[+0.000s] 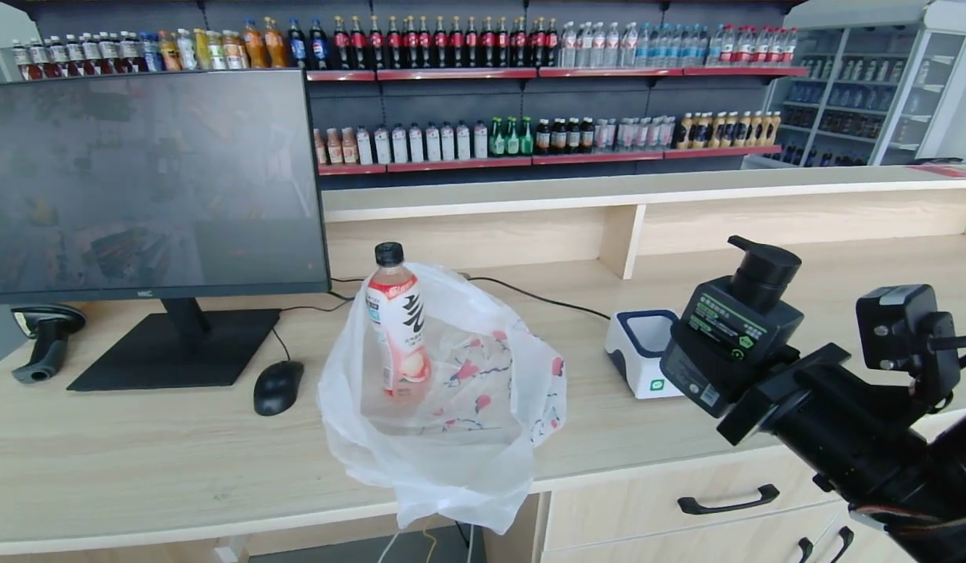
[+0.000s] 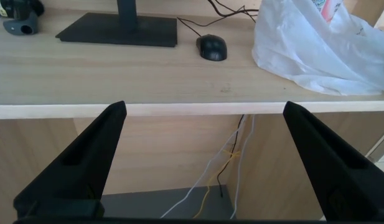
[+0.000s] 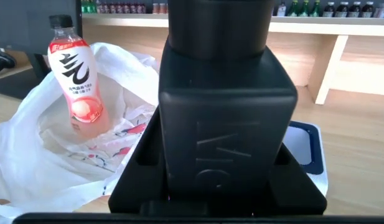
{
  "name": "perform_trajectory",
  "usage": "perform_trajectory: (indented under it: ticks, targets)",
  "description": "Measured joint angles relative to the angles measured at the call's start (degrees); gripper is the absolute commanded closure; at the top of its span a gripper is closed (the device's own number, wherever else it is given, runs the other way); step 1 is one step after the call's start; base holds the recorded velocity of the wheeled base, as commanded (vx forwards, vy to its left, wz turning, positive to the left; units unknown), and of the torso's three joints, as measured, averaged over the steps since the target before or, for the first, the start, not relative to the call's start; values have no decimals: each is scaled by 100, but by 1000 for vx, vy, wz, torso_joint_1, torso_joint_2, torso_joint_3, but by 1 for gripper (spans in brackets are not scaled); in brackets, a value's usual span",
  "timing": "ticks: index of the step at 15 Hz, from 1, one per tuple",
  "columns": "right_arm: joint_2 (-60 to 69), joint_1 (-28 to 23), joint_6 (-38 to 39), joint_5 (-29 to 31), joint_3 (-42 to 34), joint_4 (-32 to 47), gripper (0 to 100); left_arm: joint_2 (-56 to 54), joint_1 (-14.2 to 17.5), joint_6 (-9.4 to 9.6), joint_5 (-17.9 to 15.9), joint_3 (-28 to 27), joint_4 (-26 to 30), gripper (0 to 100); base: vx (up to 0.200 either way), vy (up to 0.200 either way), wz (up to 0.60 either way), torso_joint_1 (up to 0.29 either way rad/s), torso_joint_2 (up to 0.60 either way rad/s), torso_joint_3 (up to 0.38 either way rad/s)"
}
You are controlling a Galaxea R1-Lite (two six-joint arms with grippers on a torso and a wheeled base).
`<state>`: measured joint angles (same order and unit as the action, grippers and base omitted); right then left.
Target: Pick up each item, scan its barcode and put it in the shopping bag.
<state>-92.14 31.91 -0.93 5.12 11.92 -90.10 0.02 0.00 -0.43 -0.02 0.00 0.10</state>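
black pump bottle [image 1: 729, 328] clamped in right gripper [image 1: 756, 383] jaws; left gripper [image 2: 204, 109] jaws wide apart, touching nothing

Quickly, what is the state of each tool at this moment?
Left tool: open, holding nothing.
Right tool: closed on the black pump bottle.

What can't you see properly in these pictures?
The scanner: head view, the black bottle covers its right side.
The pink drink bottle: left wrist view, cut off by the top edge.
The black bottle's label: head view, print too small to read.
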Motion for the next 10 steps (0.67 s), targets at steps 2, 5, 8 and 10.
perform_trajectory:
  ticks: [2, 5, 8, 10]
  targets:
    - [-9, 0, 0, -4, 1, 33, 100, 0, 0, 0, 2, 0, 4, 0, 0, 0, 600, 7, 10, 0]
    - [-28, -44, -30, -4, 63, 11, 100, 0, 0, 0, 2, 0, -7, 0, 0, 0, 0, 0, 0, 0]
    - [-130, -66, -38, -1, 150, 5, 100, 0, 0, 0, 0, 0, 0, 0, 0, 0, 0, 0, 0, 0]
    - [-343, -26, -33, -4, 327, 16, 100, 0, -2, 0, 2, 0, 1, 0, 0, 0, 0, 0, 0, 0]
